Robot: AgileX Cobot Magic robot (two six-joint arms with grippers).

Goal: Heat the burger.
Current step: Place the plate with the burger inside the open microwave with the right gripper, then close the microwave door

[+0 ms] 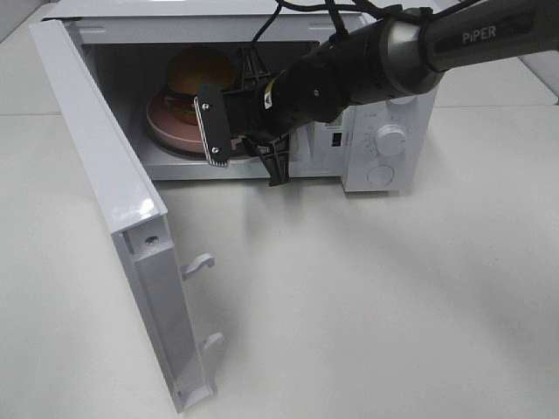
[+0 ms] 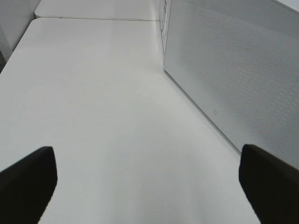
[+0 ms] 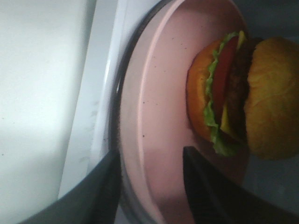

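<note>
The burger (image 1: pixel 199 72) has a golden-brown bun, dark patty, cheese, tomato and lettuce. It stands on a pink plate (image 1: pixel 164 129) inside the open microwave (image 1: pixel 389 166). My right gripper (image 1: pixel 244 148) reaches into the oven mouth from the right, at the plate's front edge. In the right wrist view the burger (image 3: pixel 233 93) rests on the plate (image 3: pixel 159 107), and the right gripper (image 3: pixel 149 156) straddles the plate's rim, one finger outside and one over the plate, with a gap showing. My left gripper (image 2: pixel 147 154) is open over bare table, with nothing between its fingers.
The microwave door (image 1: pixel 113 183) stands swung out toward the front left, its latch hooks (image 1: pixel 201 262) pointing right. The control knobs (image 1: pixel 390 138) are on the oven's right panel. The left wrist view shows the dotted outer face of the microwave's door beside white tabletop (image 2: pixel 93 93).
</note>
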